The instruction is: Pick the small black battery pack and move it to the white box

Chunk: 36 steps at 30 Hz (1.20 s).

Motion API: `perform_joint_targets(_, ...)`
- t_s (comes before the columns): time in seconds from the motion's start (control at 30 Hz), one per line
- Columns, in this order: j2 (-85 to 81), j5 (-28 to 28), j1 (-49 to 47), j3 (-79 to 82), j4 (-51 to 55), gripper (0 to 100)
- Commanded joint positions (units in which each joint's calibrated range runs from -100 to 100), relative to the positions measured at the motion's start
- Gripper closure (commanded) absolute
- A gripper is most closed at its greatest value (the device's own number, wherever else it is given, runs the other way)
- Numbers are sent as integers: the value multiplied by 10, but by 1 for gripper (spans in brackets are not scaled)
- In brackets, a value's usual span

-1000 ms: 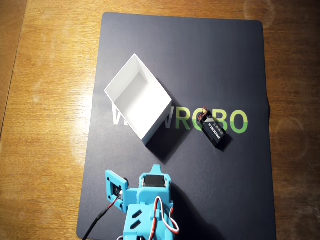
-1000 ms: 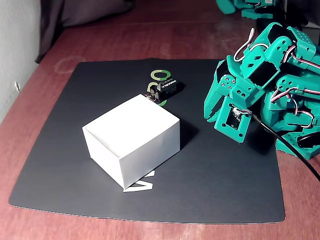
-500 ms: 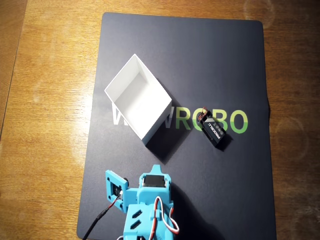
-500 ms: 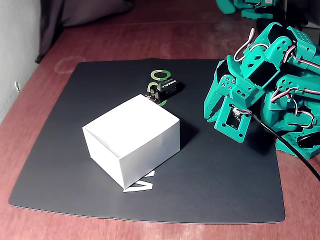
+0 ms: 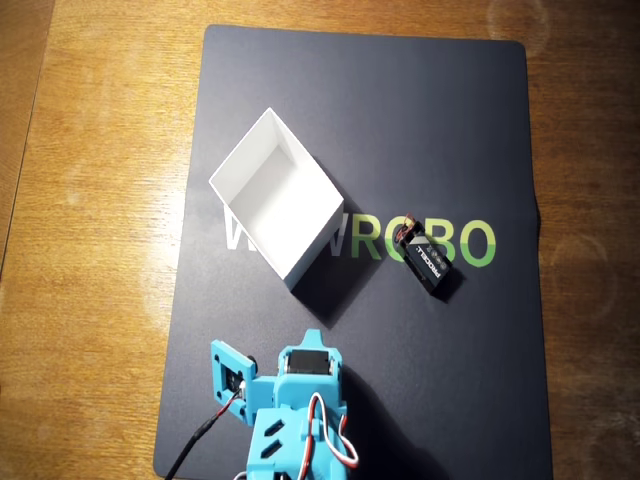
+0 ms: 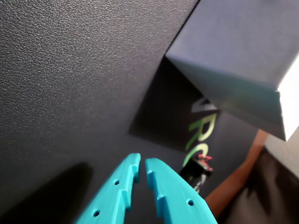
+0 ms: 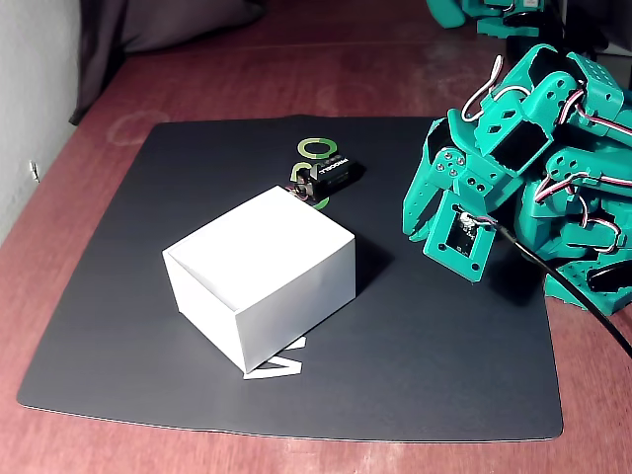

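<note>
Wrist view gives me the clearest look at my gripper (image 6: 140, 168): the two teal fingers (image 6: 114, 193) sit almost together with only a thin slit between their tips, holding nothing, poised above the dark mat (image 6: 70, 70). Just past the fingertips, toward the lower right of that view, I see the small black battery pack (image 6: 196, 171) with its red wires showing, apart from the gripper. Above it sits the corner of the white box (image 6: 233, 60), looking grey in shadow.

From the overhead view, my arm (image 5: 290, 410) is folded at the bottom edge of the mat (image 5: 400, 100), well short of both objects. The white box (image 5: 300, 260) stands open on the mat's left half, turned diagonally and covering part of the lettering (image 5: 460, 243). The battery pack (image 5: 428, 265) lies flat on that lettering, to the right of the box and not touching it.

On the fixed view, the gripper (image 7: 420, 225) points down over the mat at the right, the box (image 7: 286, 296) sits at centre, and the battery pack (image 7: 331, 173) lies just behind it. The mat rests on a wooden table (image 5: 90, 250).
</note>
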Motion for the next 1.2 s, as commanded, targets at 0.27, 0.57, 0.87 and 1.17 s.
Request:
perform_joint_targets(0.27,2,0,7,0,1,99)
perform_joint_targets(0.57,2,0,7,0,1,99)
perform_joint_targets(0.87,2,0,7,0,1,99)
perform_joint_targets(1.17,2,0,7,0,1,99)
